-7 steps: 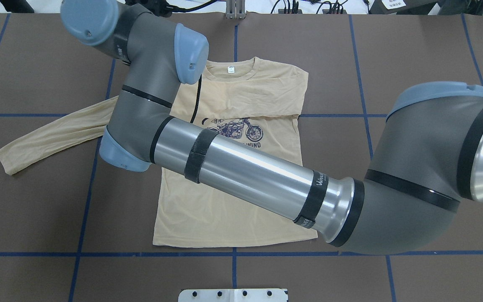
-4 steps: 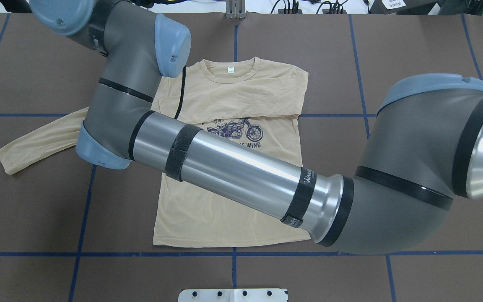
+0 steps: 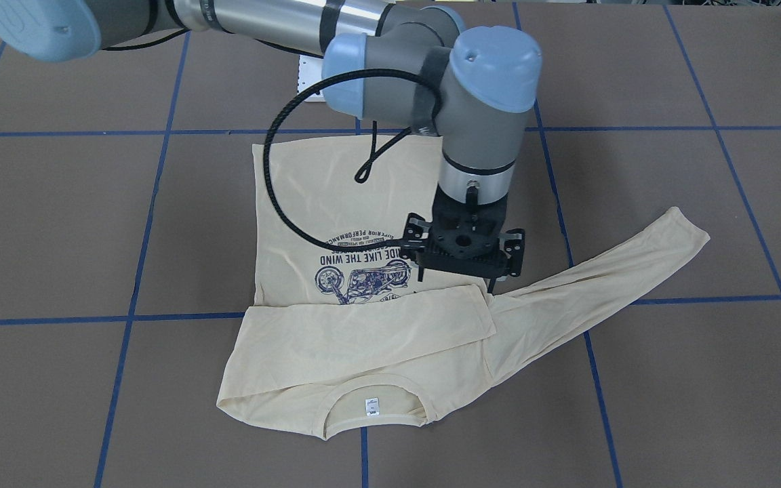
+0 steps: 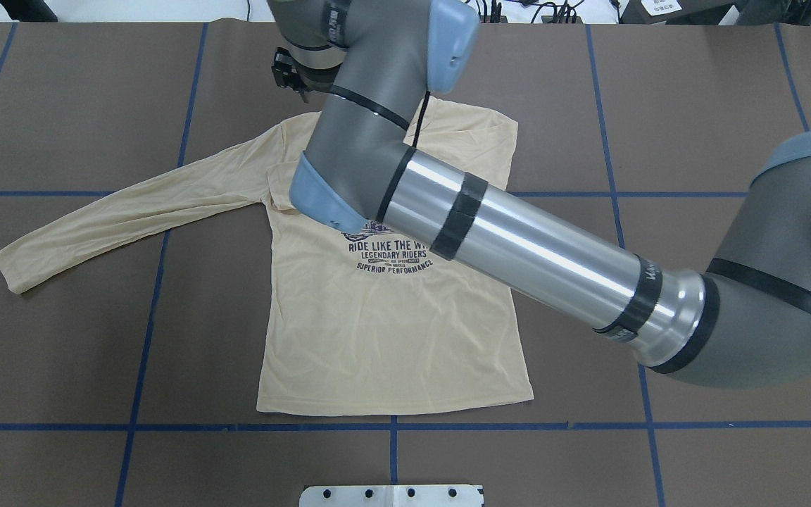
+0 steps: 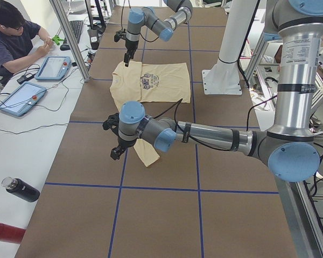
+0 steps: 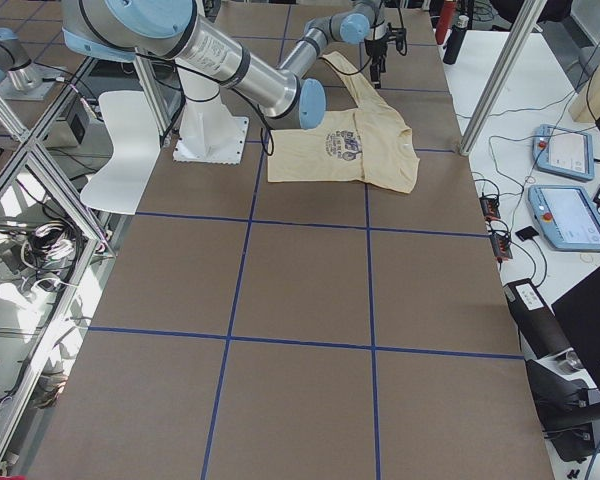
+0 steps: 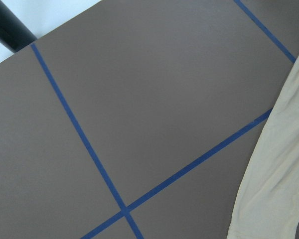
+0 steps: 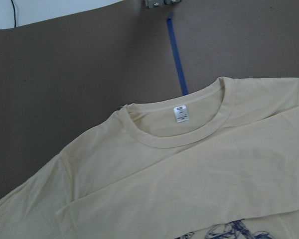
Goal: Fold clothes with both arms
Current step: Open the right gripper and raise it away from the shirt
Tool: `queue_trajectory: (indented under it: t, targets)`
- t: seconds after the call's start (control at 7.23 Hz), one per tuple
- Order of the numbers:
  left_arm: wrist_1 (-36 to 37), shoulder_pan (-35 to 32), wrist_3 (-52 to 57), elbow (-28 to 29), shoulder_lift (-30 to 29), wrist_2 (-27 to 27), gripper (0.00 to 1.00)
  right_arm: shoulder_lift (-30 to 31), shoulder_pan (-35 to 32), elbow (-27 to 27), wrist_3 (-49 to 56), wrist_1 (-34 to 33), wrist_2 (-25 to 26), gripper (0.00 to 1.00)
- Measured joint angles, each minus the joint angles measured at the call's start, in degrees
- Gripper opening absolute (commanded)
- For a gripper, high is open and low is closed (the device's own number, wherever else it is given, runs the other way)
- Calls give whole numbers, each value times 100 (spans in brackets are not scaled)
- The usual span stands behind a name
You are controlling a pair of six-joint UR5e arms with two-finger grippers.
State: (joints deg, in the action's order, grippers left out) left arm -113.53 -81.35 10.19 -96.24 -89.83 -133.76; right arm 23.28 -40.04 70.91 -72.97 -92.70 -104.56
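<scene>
My right gripper point(image 3: 457, 283): fingers spread wide, nothing between them, hanging over shirt point(image 4: 377, 331) shoulder, on end far from white base plate point(image 4: 391, 495); contact with cloth unclear. My left gripper point(image 5: 116, 145): near cuff of outstretched sleeve point(image 4: 117, 218); fully open. Shirt flat, print point(image 3: 356, 271) up, hem nearest base plate, collar farthest. Other sleeve point(image 3: 363, 332) folded across chest.

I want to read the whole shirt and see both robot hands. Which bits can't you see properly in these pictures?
Print: overhead, the right arm covers its top; front-facing, the folded sleeve does.
Neck tag: overhead, behind the right arm; elsewhere the writing is too small.
Left gripper: only in the exterior left view, too small to see in detail.
</scene>
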Motion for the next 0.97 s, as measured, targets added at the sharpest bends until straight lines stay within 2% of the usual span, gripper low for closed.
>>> queue_trajectory:
  t: [0.28, 0.55, 0.83, 0.97]
  targets:
    - [-772, 527, -614, 0, 378, 290, 100, 1695, -421, 1813, 984, -154, -433, 99]
    - [-1888, 1199, -1469, 3, 859, 689, 100, 3263, -897, 3147, 2155, -124, -826, 99]
    - [-2502, 1881, -2100, 7, 1103, 1065, 99, 4425, -1350, 3808, 3028, 106, -1197, 99]
    - [-2581, 2119, -2196, 11, 1135, 1215, 97, 4923, -1574, 3923, 3268, 506, -1466, 100]
